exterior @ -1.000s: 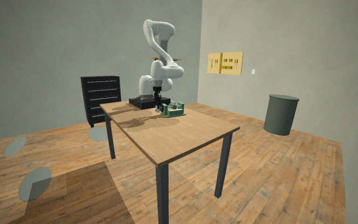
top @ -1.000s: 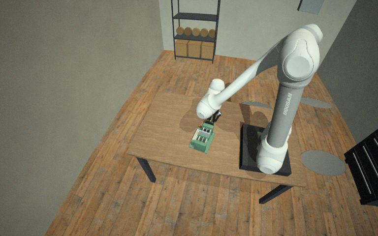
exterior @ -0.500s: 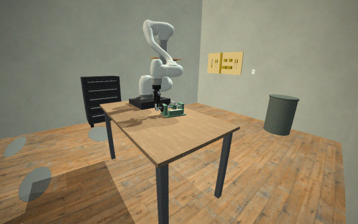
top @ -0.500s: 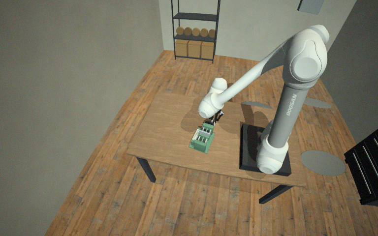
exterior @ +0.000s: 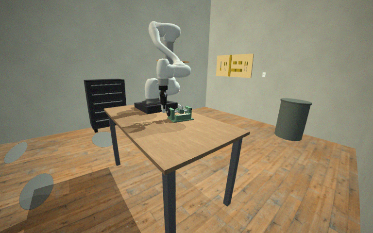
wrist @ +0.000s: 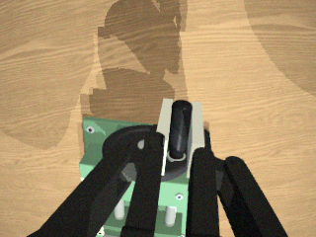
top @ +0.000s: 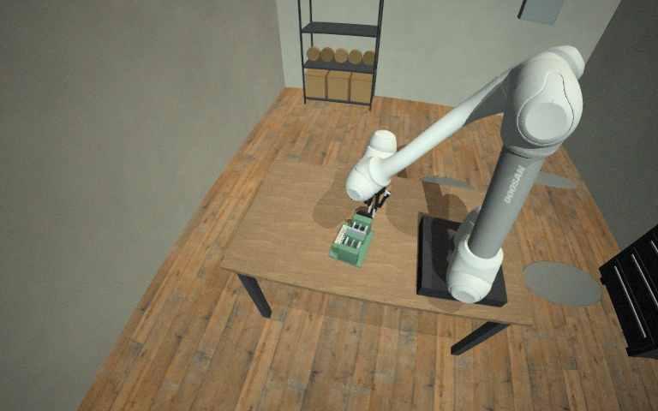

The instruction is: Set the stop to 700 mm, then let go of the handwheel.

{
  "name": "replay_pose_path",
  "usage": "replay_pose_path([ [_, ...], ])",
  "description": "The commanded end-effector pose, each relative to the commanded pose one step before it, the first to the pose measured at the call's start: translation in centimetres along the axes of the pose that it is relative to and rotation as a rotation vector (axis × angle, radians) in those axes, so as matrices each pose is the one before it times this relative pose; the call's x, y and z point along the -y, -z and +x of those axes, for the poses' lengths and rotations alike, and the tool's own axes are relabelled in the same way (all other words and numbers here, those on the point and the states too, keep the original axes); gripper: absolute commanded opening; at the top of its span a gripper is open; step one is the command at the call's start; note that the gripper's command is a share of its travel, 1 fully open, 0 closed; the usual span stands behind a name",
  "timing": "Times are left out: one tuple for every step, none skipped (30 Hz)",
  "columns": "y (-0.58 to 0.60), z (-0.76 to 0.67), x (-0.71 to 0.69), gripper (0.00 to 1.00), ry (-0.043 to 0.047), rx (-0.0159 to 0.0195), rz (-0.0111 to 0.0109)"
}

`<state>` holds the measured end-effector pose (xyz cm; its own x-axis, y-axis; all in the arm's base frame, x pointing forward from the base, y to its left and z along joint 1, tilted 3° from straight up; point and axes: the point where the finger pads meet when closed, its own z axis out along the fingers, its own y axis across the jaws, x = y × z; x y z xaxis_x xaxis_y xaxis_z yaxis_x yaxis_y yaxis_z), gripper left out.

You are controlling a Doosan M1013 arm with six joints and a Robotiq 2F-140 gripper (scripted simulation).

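Note:
A small green stop fixture [top: 351, 242] [exterior: 179, 114] [wrist: 93, 141] with grey rails stands in the middle of the wooden table [top: 286, 228] [exterior: 176, 140]. A black handwheel [exterior: 168, 112] sits at its end nearest the arm. Its dark crank handle [wrist: 180, 130] stands out from the wheel. My gripper [wrist: 181, 115] [top: 371, 211] [exterior: 163, 108] points straight down and is shut on that handle, which shows between the two pale finger pads in the wrist view. The scale reading is too small to tell.
The arm's black base plate [top: 429, 261] [exterior: 145, 105] sits on the table's right end. A black drawer cabinet [exterior: 104, 101] [top: 631, 290], a grey bin [exterior: 293, 118] and a shelf rack with boxes [top: 339, 62] stand on the floor around the table.

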<state>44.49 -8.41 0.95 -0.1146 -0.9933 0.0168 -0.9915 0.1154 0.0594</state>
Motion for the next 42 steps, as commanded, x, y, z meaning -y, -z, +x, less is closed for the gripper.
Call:
replay_pose_path([
  [0.575, -0.004, 0.325, 0.04, -0.00034, 0.00035, 0.00115],
  [0.197, 0.0, 0.155, 0.04, 0.0, 0.0, 0.0],
  [0.176, 0.0, 0.167, 0.04, 0.0, 0.0, 0.0],
  [0.154, 0.0, 0.176, 0.04, 0.0, 0.0, 0.0],
  [0.135, 0.0, 0.183, 0.04, 0.0, 0.0, 0.0],
  [0.0, 0.0, 0.0, 0.04, 0.0, 0.0, 0.0],
  [0.0, 0.0, 0.0, 0.04, 0.0, 0.0, 0.0],
  [0.119, 0.0, 0.189, 0.04, 0.0, 0.0, 0.0],
  [0.097, 0.0, 0.197, 0.04, 0.0, 0.0, 0.0],
  [0.088, 0.0, 0.199, 0.04, 0.0, 0.0, 0.0],
  [0.062, 0.0, 0.21, 0.04, 0.0, 0.0, 0.0],
  [0.058, 0.0, 0.208, 0.04, 0.0, 0.0, 0.0],
  [0.024, 0.0, 0.212, 0.04, 0.0, 0.0, 0.0],
  [0.023, 0.0, 0.21, 0.04, 0.0, 0.0, 0.0],
  [-0.005, 0.0, 0.181, 0.04, 0.0, 0.0, 0.0],
  [-0.011, 0.0, 0.174, 0.04, 0.0, 0.0, 0.0],
  [-0.014, 0.0, 0.17, 0.04, 0.0, 0.0, 0.0],
  [-0.036, 0.0, 0.148, 0.04, 0.0, 0.0, 0.0],
  [-0.036, 0.0, 0.147, 0.04, 0.0, 0.0, 0.0],
  [-0.036, 0.0, 0.146, 0.04, 0.0, 0.0, 0.0],
  [-0.054, 0.0, 0.126, 0.04, 0.0, 0.0, 0.0],
  [-0.054, 0.0, 0.125, 0.04, 0.0, 0.0, 0.0],
  [0.0, 0.0, 0.0, 0.04, 0.0, 0.0, 0.0],
  [0.0, 0.0, 0.0, 0.04, 0.0, 0.0, 0.0],
  [-0.054, 0.0, 0.124, 0.04, 0.0, 0.0, 0.0],
  [-0.062, 0.0, 0.115, 0.04, 0.0, 0.0, 0.0],
  [-0.07, 0.0, 0.105, 0.04, 0.0, 0.0, 0.0],
  [-0.069, 0.0, 0.104, 0.04, 0.0, 0.0, 0.0],
  [-0.069, 0.0, 0.103, 0.04, 0.0, 0.0, 0.0],
  [-0.078, 0.0, 0.092, 0.04, 0.0, 0.0, 0.0],
  [-0.082, 0.0, 0.087, 0.04, 0.0, 0.0, 0.0],
  [-0.082, 0.0, 0.086, 0.04, 0.0, 0.0, 0.0],
  [-0.081, 0.0, 0.085, 0.04, 0.0, 0.0, 0.0],
  [-0.089, 0.0, 0.075, 0.04, 0.0, 0.0, 0.0],
  [-0.093, 0.0, 0.069, 0.04, 0.0, 0.0, 0.0],
  [-0.092, 0.0, 0.068, 0.04, 0.0, 0.0, 0.0],
  [-0.091, 0.0, 0.067, 0.04, 0.0, 0.0, 0.0],
  [-0.097, 0.0, 0.059, 0.04, 0.0, 0.0, 0.0],
  [-0.103, 0.0, 0.051, 0.04, 0.0, 0.0, 0.0],
  [0.0, 0.0, 0.0, 0.04, 0.0, 0.0, 0.0],
  [0.0, 0.0, 0.0, 0.04, 0.0, 0.0, 0.0],
  [-0.101, 0.0, 0.05, 0.04, 0.0, 0.0, 0.0],
])
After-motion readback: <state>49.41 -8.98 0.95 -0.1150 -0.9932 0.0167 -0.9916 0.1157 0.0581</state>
